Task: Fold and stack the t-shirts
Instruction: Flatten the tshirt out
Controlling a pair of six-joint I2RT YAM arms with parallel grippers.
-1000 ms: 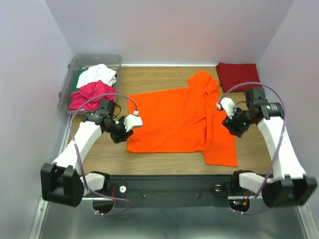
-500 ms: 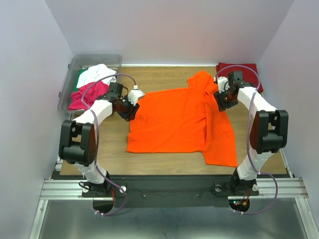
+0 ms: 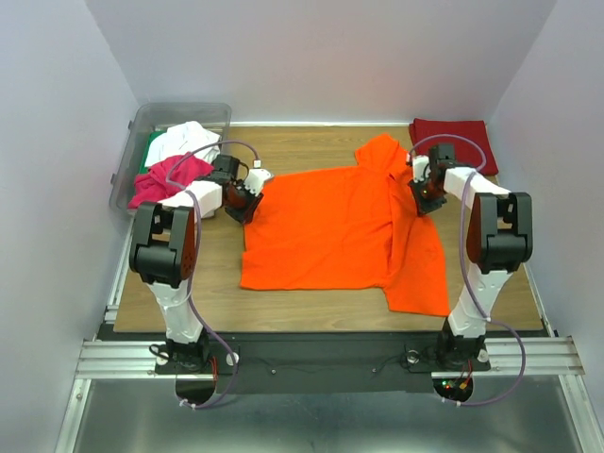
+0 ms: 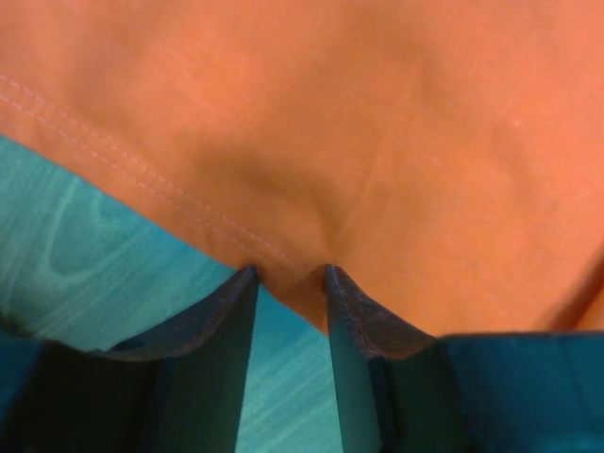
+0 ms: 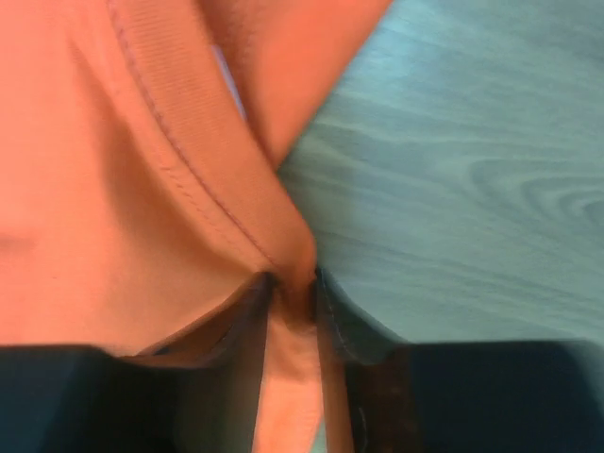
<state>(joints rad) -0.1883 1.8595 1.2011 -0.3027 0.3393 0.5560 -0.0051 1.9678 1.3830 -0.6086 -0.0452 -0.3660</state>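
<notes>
1. Orange t-shirt point(image 3: 330, 231) spread flat mid-frame on wooden table point(image 3: 311, 146). One sleeve points toward top centre; right-hand part lies doubled over itself.
2. Dark red t-shirt point(image 3: 451, 140) folded at upper right. Magenta t-shirt point(image 3: 165, 177) and white t-shirt point(image 3: 189, 140) heaped in clear bin point(image 3: 127, 160) at upper left.
3. Left gripper point(image 3: 247, 200) at upper-left edge of orange t-shirt. Jaws apart, tips astride the stitched hem, cloth puckered between them, wood showing in the gap. No firm bite evident.
4. Right gripper point(image 3: 425, 193) at upper-right edge, beside a ribbed band. Jaws nearly together, clamped on a bunched fold of orange cloth.
5. Handling, by judgement: light, limp, no stiffness; likely to drape and drag across the wood.
6. Best hold: hems and seams, where doubled cloth gives grip. Both upper corners together for an even fold. Risk: left side slipping free.
</notes>
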